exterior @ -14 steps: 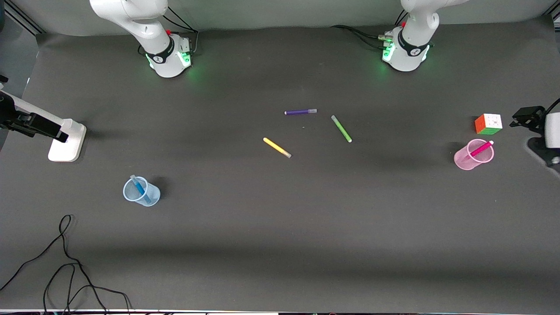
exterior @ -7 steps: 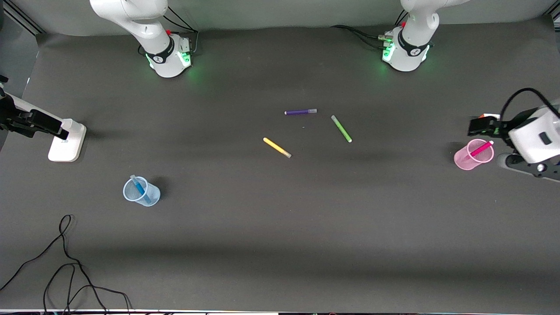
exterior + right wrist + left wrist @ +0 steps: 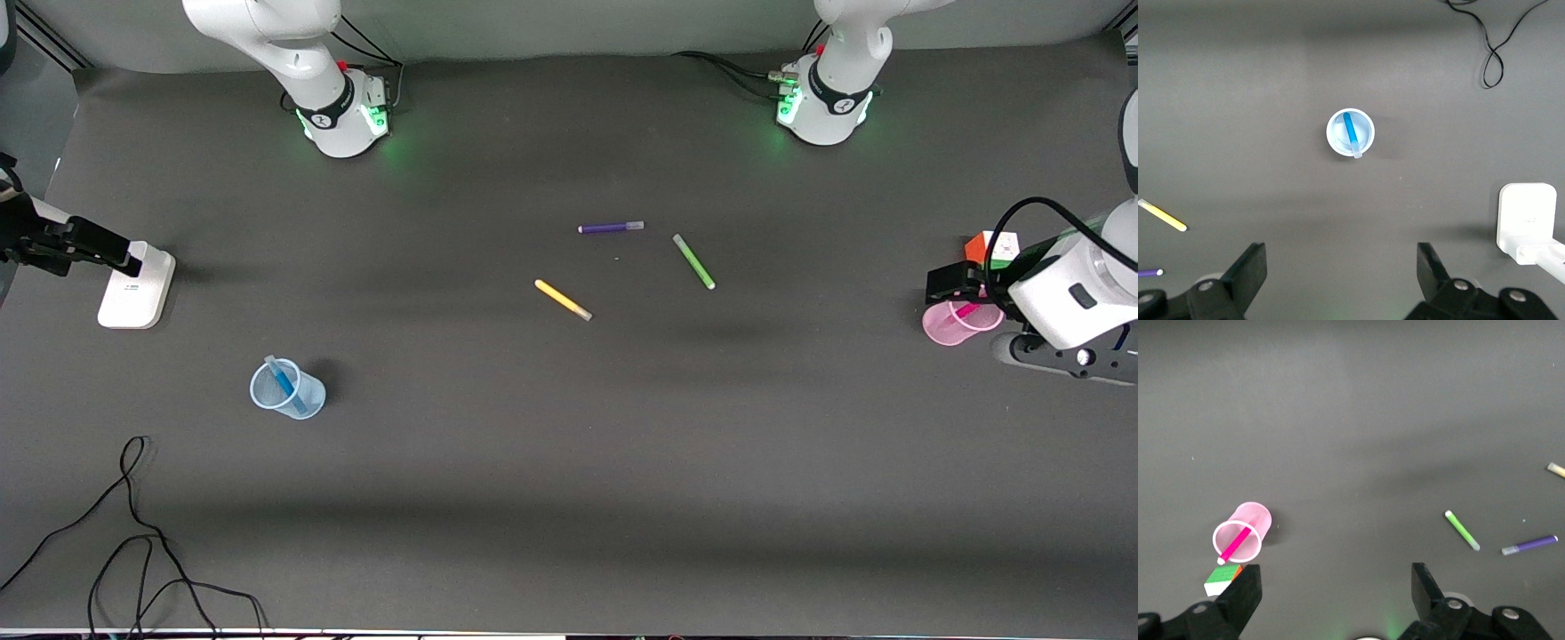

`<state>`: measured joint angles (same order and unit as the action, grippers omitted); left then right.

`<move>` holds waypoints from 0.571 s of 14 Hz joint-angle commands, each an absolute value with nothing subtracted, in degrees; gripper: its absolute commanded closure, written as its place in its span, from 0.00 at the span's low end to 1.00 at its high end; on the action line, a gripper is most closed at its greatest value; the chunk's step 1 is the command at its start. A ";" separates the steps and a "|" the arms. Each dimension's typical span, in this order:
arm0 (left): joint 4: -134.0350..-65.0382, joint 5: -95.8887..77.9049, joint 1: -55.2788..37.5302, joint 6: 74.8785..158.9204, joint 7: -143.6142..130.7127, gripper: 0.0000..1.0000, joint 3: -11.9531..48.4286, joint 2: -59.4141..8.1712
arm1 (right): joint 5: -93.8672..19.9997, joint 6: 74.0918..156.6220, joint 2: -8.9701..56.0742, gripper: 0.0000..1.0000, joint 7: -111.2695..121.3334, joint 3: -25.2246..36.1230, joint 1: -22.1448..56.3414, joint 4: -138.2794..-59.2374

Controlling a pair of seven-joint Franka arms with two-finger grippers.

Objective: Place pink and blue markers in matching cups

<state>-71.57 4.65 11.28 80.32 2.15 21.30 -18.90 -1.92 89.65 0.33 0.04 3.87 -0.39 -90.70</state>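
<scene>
Though aloft, both hands wide, empty.

No text, label, brand or number can be read anywhere in these views. The black bands round the two arm bases (image 3: 342, 102) (image 3: 831, 98) carry small white marks, but they are too small to make out. The markers, the cups and the cube (image 3: 987, 249) show no lettering that can be told.
</scene>
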 commanded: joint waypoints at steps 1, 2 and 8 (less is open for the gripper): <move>-77.86 4.48 10.64 84.80 1.14 0.00 20.92 -15.47 | -0.44 89.82 -1.41 0.00 1.23 3.52 -0.35 -92.29; -78.31 4.57 9.42 85.42 1.14 0.00 20.31 -14.86 | -0.35 89.82 -1.41 0.00 1.84 3.52 -0.35 -92.37; -76.46 5.45 3.34 87.80 0.35 0.00 13.19 -14.59 | -0.44 89.74 -1.32 0.00 3.60 3.60 -0.44 -92.29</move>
